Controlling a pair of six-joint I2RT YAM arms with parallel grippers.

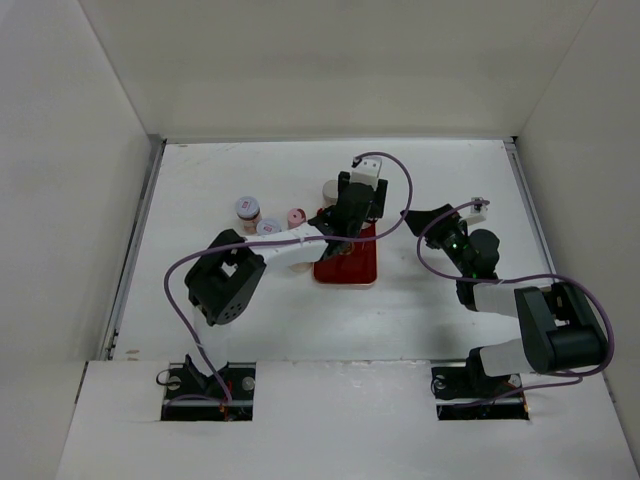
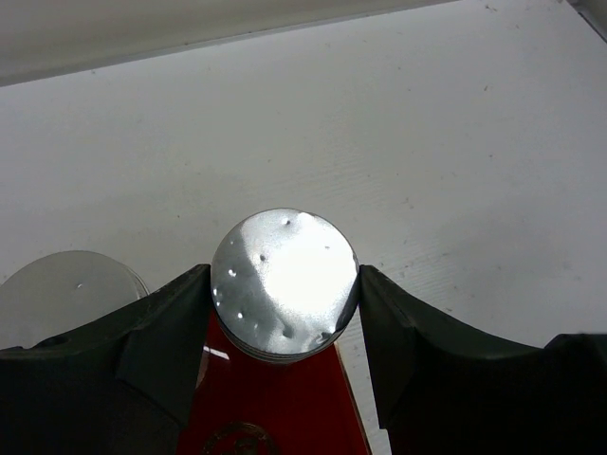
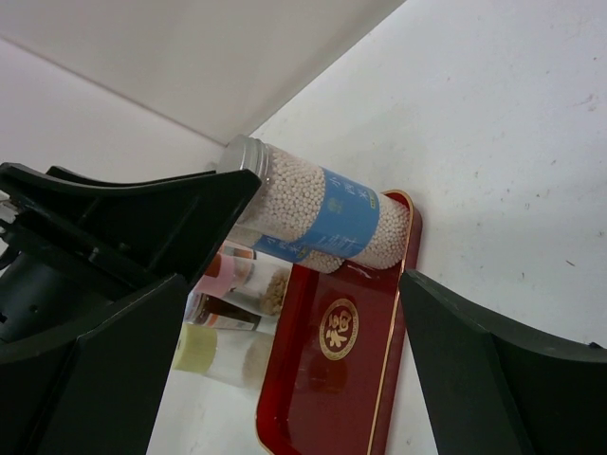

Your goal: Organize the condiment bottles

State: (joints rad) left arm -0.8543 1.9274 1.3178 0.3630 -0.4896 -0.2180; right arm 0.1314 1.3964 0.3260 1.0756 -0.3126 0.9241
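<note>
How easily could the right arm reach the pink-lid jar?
Probably not easily: the left arm, gripping a tall bottle at the red tray, lies between the right tool and that jar.

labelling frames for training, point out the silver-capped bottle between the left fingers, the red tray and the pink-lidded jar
silver-capped bottle (image 2: 285,282): left wrist view, centre of its cap
red tray (image 3: 375,322): right wrist view, bare floor beside the emblem
pink-lidded jar (image 1: 296,215): top external view, its lid
</note>
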